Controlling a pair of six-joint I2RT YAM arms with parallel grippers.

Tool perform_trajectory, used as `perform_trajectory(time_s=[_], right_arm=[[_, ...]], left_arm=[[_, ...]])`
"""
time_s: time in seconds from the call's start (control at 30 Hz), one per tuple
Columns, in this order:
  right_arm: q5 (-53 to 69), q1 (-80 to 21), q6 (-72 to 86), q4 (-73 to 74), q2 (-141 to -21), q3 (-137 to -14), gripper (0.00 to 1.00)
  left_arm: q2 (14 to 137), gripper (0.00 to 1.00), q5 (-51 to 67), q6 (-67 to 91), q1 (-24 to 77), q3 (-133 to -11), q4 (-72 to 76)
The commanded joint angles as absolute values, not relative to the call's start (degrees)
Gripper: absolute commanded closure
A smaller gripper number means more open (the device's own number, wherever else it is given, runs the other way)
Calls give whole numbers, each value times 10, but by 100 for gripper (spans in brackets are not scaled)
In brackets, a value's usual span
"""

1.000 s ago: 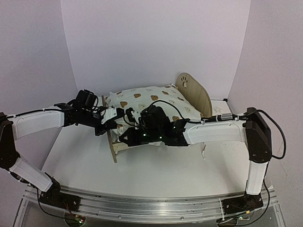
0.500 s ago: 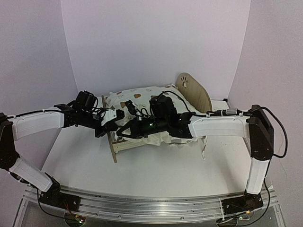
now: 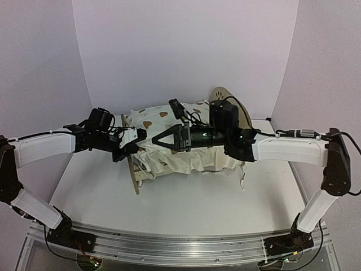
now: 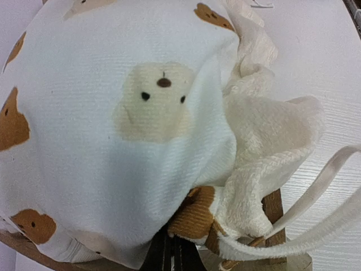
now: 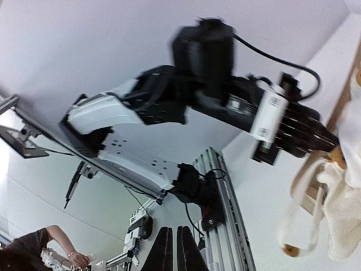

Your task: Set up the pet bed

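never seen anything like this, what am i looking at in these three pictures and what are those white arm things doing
Those are two robot arms bolted to a table, each ending in a two-finger gripper. The wide picture looks down from above and behind them. The other two come from cameras on the wrists. On the table stands a small wooden pet bed heaped with bear-print bedding. The left gripper is shut, seemingly pinching the bedding's edge at the bed's end board. The right gripper is shut and empty, hanging over the bed.
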State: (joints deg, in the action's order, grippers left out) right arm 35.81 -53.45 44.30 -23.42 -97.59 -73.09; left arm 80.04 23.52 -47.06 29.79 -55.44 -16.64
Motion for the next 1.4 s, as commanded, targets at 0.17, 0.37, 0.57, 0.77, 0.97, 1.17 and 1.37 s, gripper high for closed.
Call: perform_trajectory(time_s=[0.17,0.37,0.57,0.77,0.97,1.17,1.37], right_arm=[[231,-551,314,-31,-883,-729,81],[66,-629,193,67,-957,-719,63],[8,-659,226,-41,-1064,-721,51],[-25,-663,283,-179,-1149,-726,44],[-52,-662,301,-248,-1205,-742,43],[-98,-661,303,-257,-1229,-752,48],[-141,-660,295,-258,-1225,-734,48]], left_arm=[[804,100,208,-478,291,-555,-169],[802,100,212,-475,291,-553,-167],[801,100,226,-476,291,-552,-174],[797,100,252,-492,291,-554,-207],[798,100,271,-507,291,-554,-255],[798,100,274,-523,291,-551,-278],[799,74,290,-563,282,-586,-347]])
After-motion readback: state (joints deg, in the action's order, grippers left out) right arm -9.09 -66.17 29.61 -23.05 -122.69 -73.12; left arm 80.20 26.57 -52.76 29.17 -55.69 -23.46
